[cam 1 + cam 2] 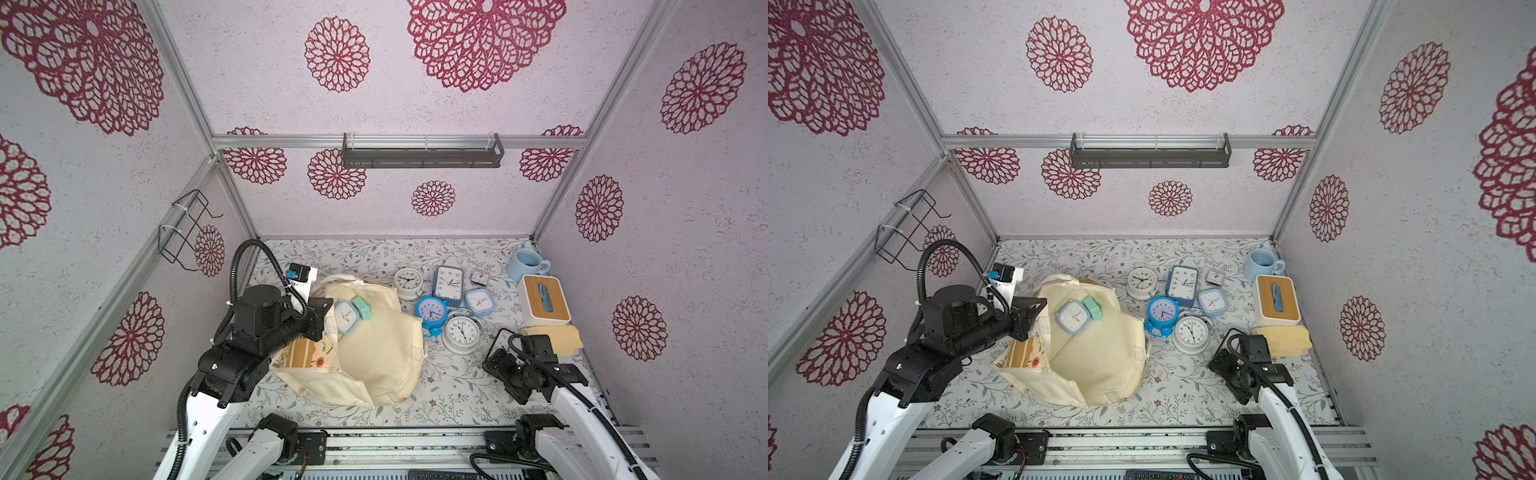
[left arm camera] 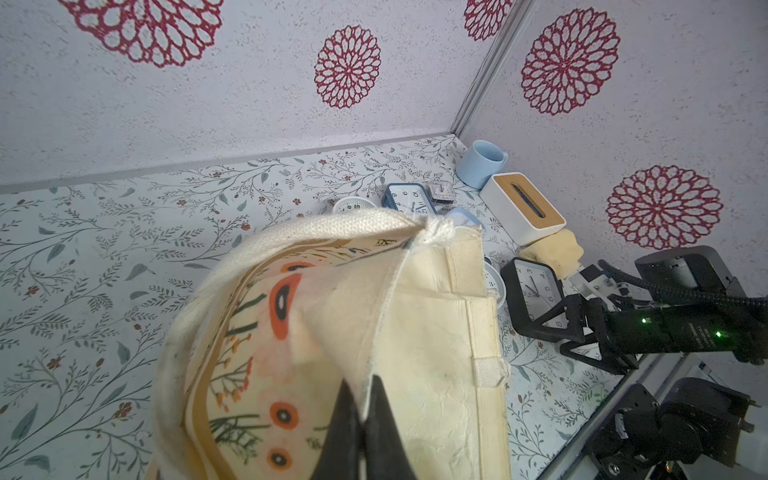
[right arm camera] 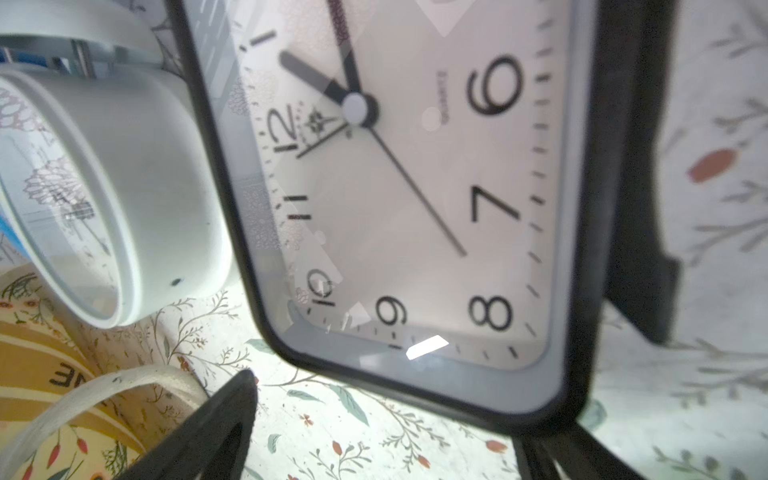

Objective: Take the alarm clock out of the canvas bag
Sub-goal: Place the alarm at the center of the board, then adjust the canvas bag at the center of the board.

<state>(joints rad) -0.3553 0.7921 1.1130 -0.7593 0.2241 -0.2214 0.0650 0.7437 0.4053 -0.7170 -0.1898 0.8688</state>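
— Left gripper (image 2: 360,386)?
— Pinched shut on the bag (image 2: 432,374), nipping the cream rim and holding the mouth up off the table (image 1: 457,386).
— Bag itself?
— Slumped on the table, left of middle, striped panel facing the left arm.
— Right gripper (image 3: 390,415)?
— Spread wide, gripping nothing. Low over the table's right side, right in front of the black clock (image 3: 415,208). One finger clear of the frame; cannot tell whether the other touches.
— So the black clock?
— Out of the bag. Standing tilted on the table, well apart from the bag, just beside a white round clock (image 3: 137,187), with a yellow sponge (image 2: 557,253) near.
— Anything on the bag?
— A pale blue square clock (image 1: 346,316) and a mint one (image 1: 362,308), touching, lying on the cream cloth near the left gripper. Cannot tell whether inside the mouth or on top.
— Farther back?
— More clocks bunched right of the bag, then a blue mug (image 1: 525,264) and a tissue box (image 1: 544,301) by the right wall.
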